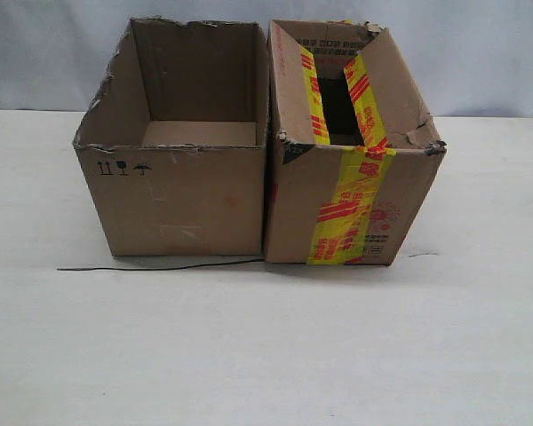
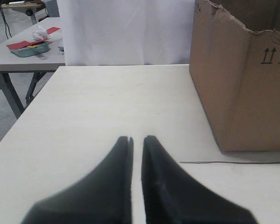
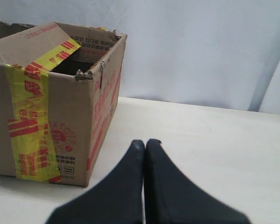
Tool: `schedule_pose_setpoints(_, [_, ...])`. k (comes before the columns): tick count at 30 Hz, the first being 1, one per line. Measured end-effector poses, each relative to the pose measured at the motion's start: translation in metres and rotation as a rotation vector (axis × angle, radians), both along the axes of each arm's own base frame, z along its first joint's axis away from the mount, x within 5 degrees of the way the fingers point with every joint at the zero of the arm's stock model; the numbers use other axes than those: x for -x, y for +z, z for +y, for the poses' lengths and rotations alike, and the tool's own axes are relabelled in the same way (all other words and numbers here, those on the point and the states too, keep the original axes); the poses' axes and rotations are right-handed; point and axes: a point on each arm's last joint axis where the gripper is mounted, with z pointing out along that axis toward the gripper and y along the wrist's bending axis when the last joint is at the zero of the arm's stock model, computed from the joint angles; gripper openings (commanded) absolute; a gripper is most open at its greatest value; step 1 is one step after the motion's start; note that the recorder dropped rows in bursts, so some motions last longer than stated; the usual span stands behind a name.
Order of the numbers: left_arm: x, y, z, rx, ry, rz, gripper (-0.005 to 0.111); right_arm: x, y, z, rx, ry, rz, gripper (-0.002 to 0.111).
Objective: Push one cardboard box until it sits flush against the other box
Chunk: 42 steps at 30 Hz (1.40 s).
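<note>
Exterior: cardboard box (image 1: 351, 191) against other box (image 1: 173, 200); wrist views: left claw (image 2: 136, 138), right claw (image 3: 145, 142)

The other box (image 1: 178, 200) carries three small black handling symbols (image 1: 123, 169) high on its front face, near the corner away from the cardboard box (image 1: 338, 204): paired up-arrows, a glass, an umbrella. Beside the other box, the cardboard box bears red print on its yellow tape (image 1: 346, 213), a round red emblem (image 3: 63, 135) and red side lettering (image 3: 102, 112), none of it legible.
</note>
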Motion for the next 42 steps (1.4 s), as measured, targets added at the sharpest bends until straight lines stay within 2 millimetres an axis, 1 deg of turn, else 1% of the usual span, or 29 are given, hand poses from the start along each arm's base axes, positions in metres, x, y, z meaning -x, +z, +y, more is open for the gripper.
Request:
schedule_pose_setpoints(5, [0.0,0.0,0.0,0.0,0.0,0.0,0.0,-0.001,-0.023,-0.001,0.007,-0.031,0.048,0.0])
schedule_pose_setpoints(8, [0.0,0.0,0.0,0.0,0.0,0.0,0.0,-0.001,-0.03,-0.001,0.011,-0.03,0.077,0.0])
schedule_pose_setpoints(19, [0.0,0.0,0.0,0.0,0.0,0.0,0.0,-0.001,-0.032,-0.001,0.017,-0.029,0.09,0.0])
schedule_pose_setpoints(22, [0.0,0.0,0.0,0.0,0.0,0.0,0.0,-0.002,-0.032,-0.003,0.076,-0.038,0.08,0.0])
schedule_pose_setpoints(24, [0.0,0.0,0.0,0.0,0.0,0.0,0.0,-0.002,-0.033,-0.005,0.152,-0.047,0.075,0.0])
schedule_pose_setpoints(27, [0.0,0.0,0.0,0.0,0.0,0.0,0.0,-0.002,-0.033,-0.007,0.2,-0.053,0.072,0.0])
schedule_pose_setpoints(35, [0.0,0.0,0.0,0.0,0.0,0.0,0.0,-0.001,-0.033,-0.004,0.114,-0.041,0.084,0.0])
schedule_pose_setpoints(42, [0.0,0.0,0.0,0.0,0.0,0.0,0.0,-0.001,-0.033,-0.004,0.104,-0.04,0.085,0.0])
